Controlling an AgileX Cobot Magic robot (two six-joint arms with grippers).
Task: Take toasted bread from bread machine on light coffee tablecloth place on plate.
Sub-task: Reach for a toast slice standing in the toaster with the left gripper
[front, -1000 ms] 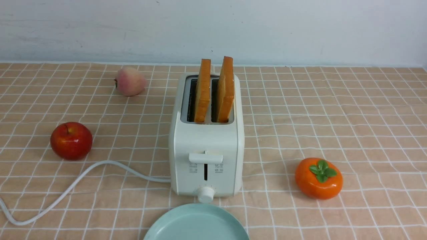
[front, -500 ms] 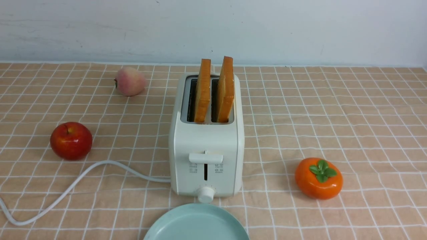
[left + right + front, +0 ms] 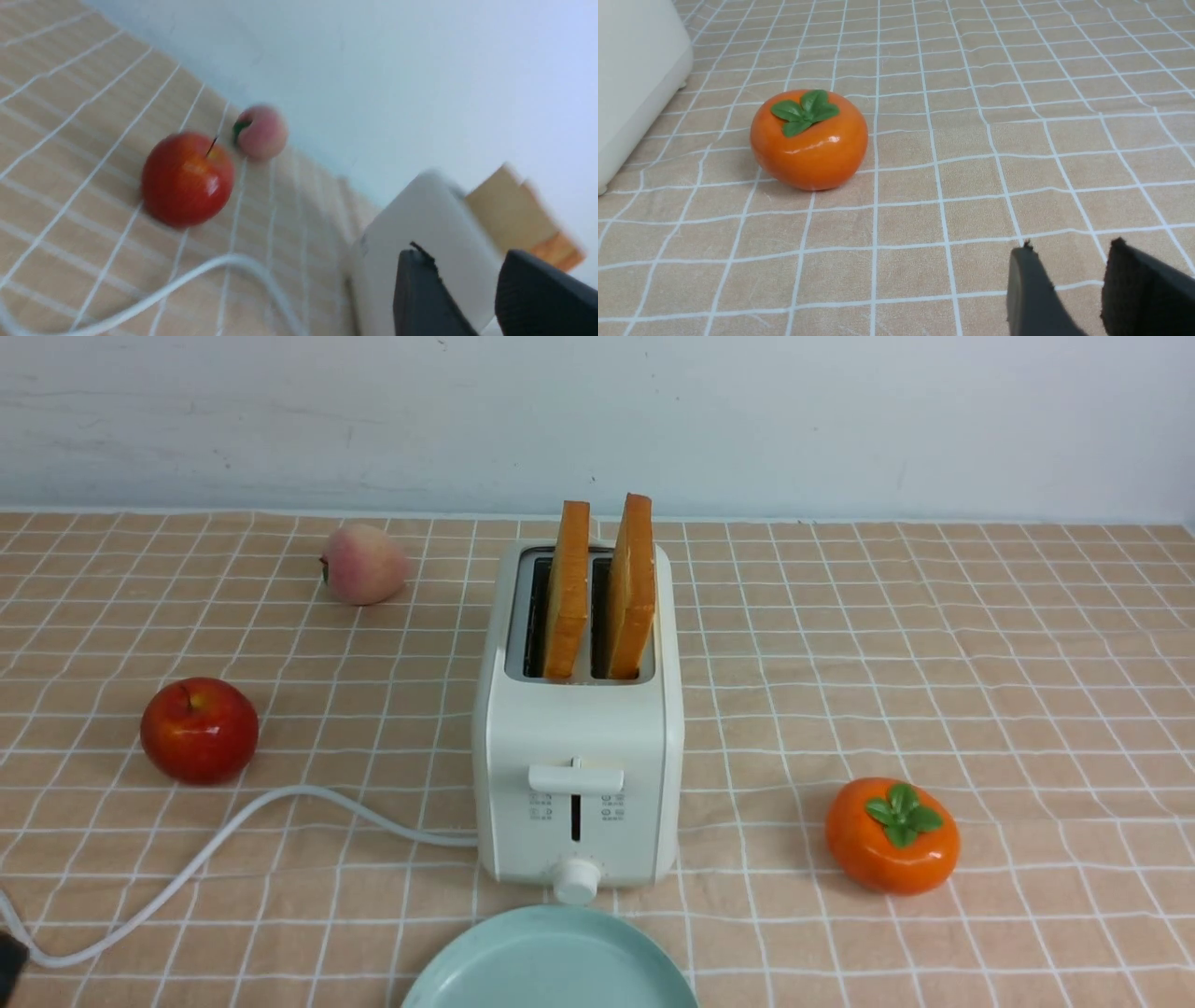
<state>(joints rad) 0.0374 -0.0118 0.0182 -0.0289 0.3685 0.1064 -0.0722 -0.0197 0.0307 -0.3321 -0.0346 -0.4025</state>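
The left gripper (image 3: 467,261) holds its two dark fingers apart with nothing between them, well away from the bread machine (image 3: 577,728), and the right gripper (image 3: 1071,254) stands parted and bare over the light coffee tablecloth (image 3: 934,663). The toasted bread (image 3: 633,583), two slices, stands upright in the machine's slots; the marks beside its front lever are too small to read. The plate (image 3: 551,961) lies just before the knob, cut by the near edge, with the power cord (image 3: 233,826), red apple (image 3: 199,730) and peach (image 3: 364,565) leftward, and the persimmon (image 3: 892,835) alone on open cloth rightward.
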